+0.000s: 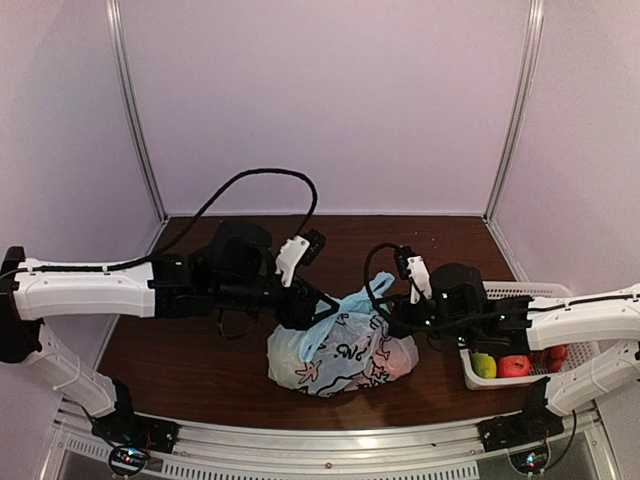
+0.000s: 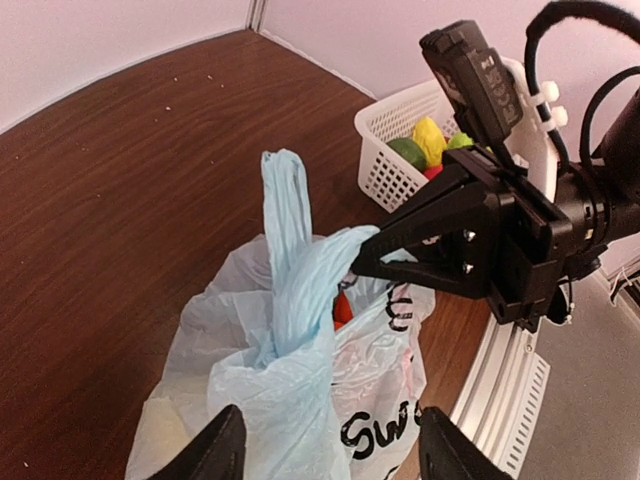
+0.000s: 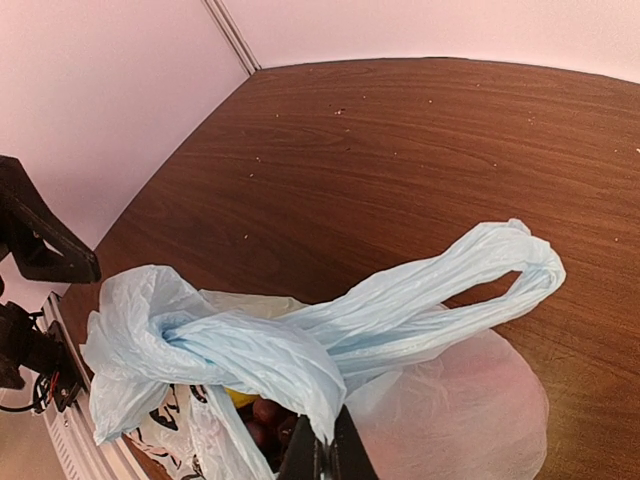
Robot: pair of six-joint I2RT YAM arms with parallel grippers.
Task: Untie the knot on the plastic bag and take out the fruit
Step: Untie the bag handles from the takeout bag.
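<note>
At tabletop centre sat the plastic bag, knot not yet undone, fruit inside. Right jaws, from 3 o'clock, gripped the bag near the knot; left jaws, from 9 o'clock, hung open.

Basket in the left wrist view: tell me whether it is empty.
No, the white mesh basket holds a green fruit and a yellow fruit.
</note>
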